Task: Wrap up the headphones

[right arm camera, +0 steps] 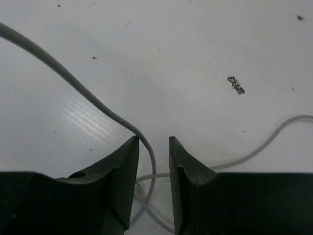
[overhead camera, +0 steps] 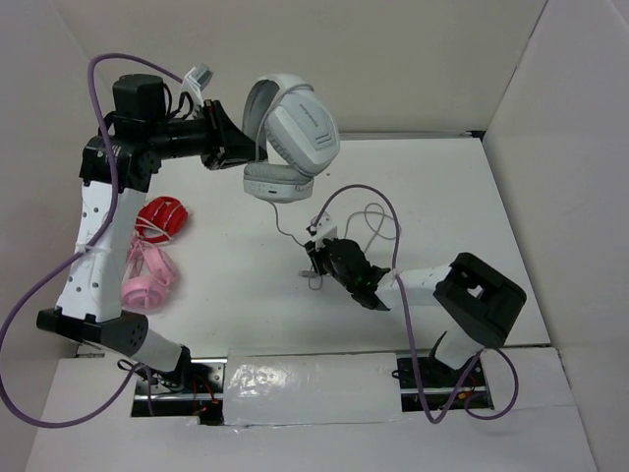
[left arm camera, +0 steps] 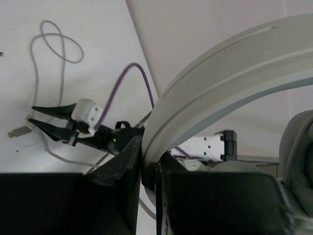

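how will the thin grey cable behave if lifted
Probably floppy: the cable lies in loose curves on the table, so it should drape and trail. Likely light, and thin enough to slip through the right gripper, whose jaws stand wider than it.

A pair of pink headphones [overhead camera: 147, 280] lies on the white tabletop [overhead camera: 442, 197] near its left edge. Red headphones [overhead camera: 162, 216] sit just behind the pink pair, touching or nearly touching it. White walls [overhead camera: 393, 59] rise behind and to both sides. A dark speck [right arm camera: 235, 84] marks the tabletop in the right wrist view; its place relative to the pink pair cannot be told.
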`<state>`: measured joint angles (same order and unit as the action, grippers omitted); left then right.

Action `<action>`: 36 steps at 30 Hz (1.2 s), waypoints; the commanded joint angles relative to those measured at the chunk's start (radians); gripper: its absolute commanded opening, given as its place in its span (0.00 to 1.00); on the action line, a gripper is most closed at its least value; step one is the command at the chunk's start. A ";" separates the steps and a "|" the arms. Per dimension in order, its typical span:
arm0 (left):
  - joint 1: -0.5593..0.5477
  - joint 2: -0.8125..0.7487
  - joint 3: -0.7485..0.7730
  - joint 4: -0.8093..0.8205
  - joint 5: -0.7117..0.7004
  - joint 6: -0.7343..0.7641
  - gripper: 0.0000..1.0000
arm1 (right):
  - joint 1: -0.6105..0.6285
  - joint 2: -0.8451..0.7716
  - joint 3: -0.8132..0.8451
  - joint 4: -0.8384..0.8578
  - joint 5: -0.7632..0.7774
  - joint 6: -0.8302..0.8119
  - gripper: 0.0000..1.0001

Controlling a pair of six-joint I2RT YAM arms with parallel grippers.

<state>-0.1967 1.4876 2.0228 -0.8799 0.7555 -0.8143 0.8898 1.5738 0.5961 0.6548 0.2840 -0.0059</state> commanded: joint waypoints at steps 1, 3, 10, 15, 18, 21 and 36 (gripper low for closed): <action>0.019 -0.065 0.028 0.101 0.195 -0.017 0.00 | -0.057 0.038 0.017 0.066 -0.040 0.070 0.38; 0.017 -0.088 0.040 0.101 0.174 -0.022 0.00 | -0.093 0.052 0.028 0.071 -0.109 0.102 0.38; 0.019 -0.128 0.062 0.076 0.116 -0.011 0.00 | -0.100 0.094 0.114 -0.035 -0.223 0.084 0.37; 0.022 -0.132 0.031 0.090 0.157 -0.008 0.00 | -0.109 0.135 0.155 -0.035 -0.222 0.113 0.36; 0.022 -0.125 0.025 0.081 0.159 -0.006 0.00 | -0.109 0.155 0.198 -0.043 -0.273 0.118 0.35; 0.023 -0.122 0.036 0.078 0.185 0.000 0.00 | -0.111 0.201 0.258 -0.078 -0.279 0.119 0.29; 0.019 -0.199 -0.166 0.119 0.150 0.090 0.00 | -0.429 0.069 0.321 -0.335 -0.407 0.262 0.00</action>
<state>-0.1753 1.3369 1.9076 -0.8394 0.8768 -0.7376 0.5430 1.7130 0.8402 0.4683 -0.0883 0.2501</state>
